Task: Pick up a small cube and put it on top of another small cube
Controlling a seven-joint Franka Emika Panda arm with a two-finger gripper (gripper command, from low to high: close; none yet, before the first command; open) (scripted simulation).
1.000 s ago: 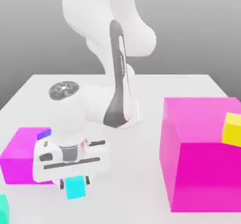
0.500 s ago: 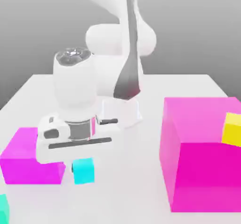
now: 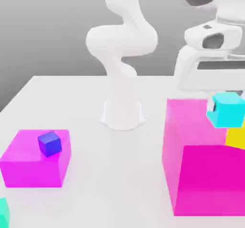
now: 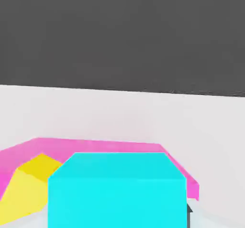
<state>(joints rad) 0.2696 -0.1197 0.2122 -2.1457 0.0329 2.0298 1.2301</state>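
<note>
The cyan cube (image 3: 226, 109) hangs clamped in the hand (image 3: 225, 108), in the air just above the yellow cube (image 3: 235, 137) on the big magenta block (image 3: 191, 126). It looks light and rigid, smooth-faced, so a flat squeeze on 2 opposite sides suits it. The dark blue cube (image 3: 50, 143) sits well apart on the low magenta block (image 3: 28, 167).

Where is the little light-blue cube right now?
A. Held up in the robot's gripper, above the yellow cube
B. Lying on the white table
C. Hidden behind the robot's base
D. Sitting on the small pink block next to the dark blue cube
A: the cyan cube hangs in the gripper, just over the yellow cube on the big magenta block.
</note>
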